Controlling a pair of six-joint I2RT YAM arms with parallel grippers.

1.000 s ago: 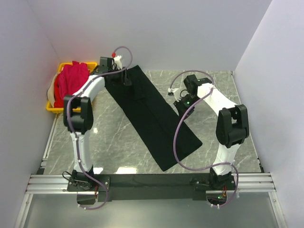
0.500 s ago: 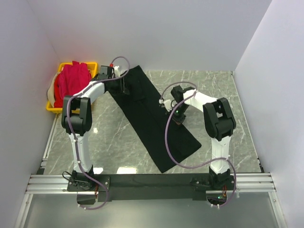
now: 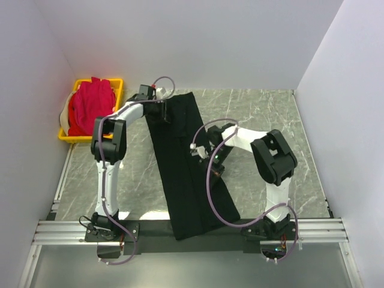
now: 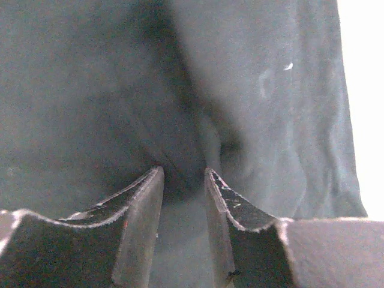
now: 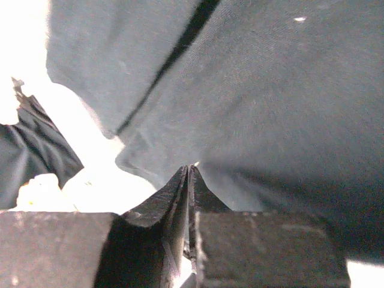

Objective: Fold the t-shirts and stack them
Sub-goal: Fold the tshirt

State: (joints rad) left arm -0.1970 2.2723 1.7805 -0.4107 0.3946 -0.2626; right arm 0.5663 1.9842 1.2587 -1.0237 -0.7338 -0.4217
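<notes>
The black t-shirt [image 3: 183,180] lies folded into a long narrow strip, running from the back of the table down to the front rail. My left gripper [image 3: 161,109] is at its far end. In the left wrist view the left gripper [image 4: 183,171] has its jaws a little apart, with the black t-shirt [image 4: 90,90] lying under them. My right gripper [image 3: 213,163] is at the strip's right edge. In the right wrist view the right gripper [image 5: 190,168] is shut on the black t-shirt's [image 5: 270,90] edge. Magenta t-shirts [image 3: 90,107] are heaped in the crate.
A yellow crate [image 3: 117,84] stands at the back left against the wall. The strip's near end overlaps the black front rail [image 3: 150,228]. White walls close in the table on the left, back and right.
The black strip has swung from a diagonal to nearly straight front-to-back, its near end moving left. The right gripper moved left and forward with the edge. The left gripper shifted right.
</notes>
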